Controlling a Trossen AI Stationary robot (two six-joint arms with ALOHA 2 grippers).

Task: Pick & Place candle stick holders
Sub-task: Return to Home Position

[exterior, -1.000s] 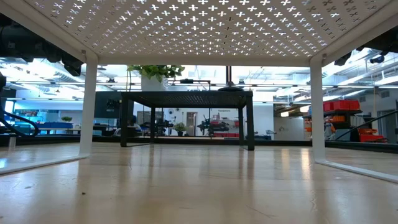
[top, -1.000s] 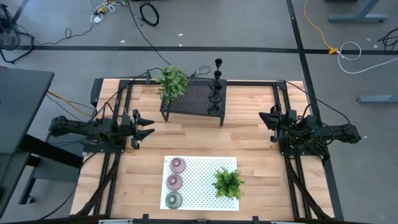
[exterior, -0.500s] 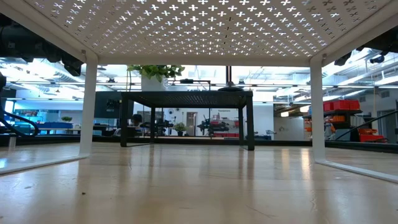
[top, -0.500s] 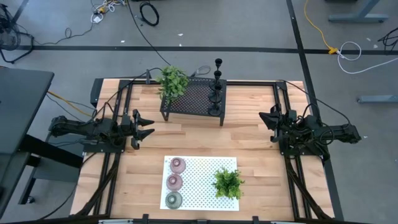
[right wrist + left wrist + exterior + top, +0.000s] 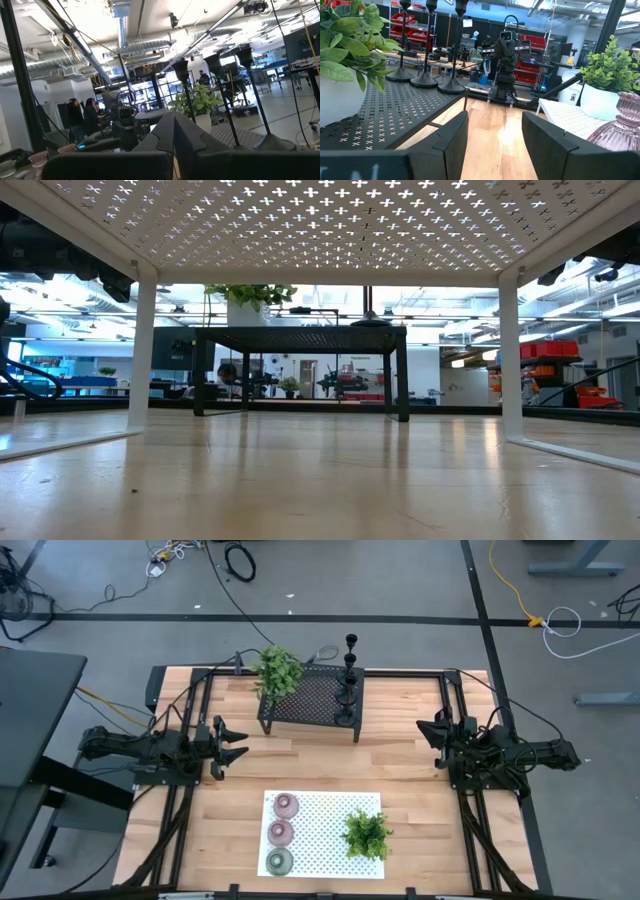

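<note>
Nothing on the table (image 5: 410,775) has moved since the earlier frames. Only a person far back in the room, seen in the low view, has shifted a little. Both arms are folded back at the table's sides. The left arm (image 5: 160,748) has its jaws about half open and empty. The right arm (image 5: 495,755) has its jaws pressed together, holding nothing.

Between the two sets of jaws, nearer the left pair and off to one side of them, stands the white shelf (image 5: 330,815). It carries two pink glass holders (image 5: 286,805) and a green glass holder (image 5: 279,861) in a row. Off to the other side of the left jaws, three slim black candlesticks (image 5: 347,698) stand on the black rack (image 5: 305,698). All of them are well apart from both sets of jaws.

The glass ones are likely stiff, smooth, fairly heavy and breakable, so grip them gently across the round body with wide jaws. The black ones look light and easy to tip, so take hold low on the stem, just above the base.
</note>
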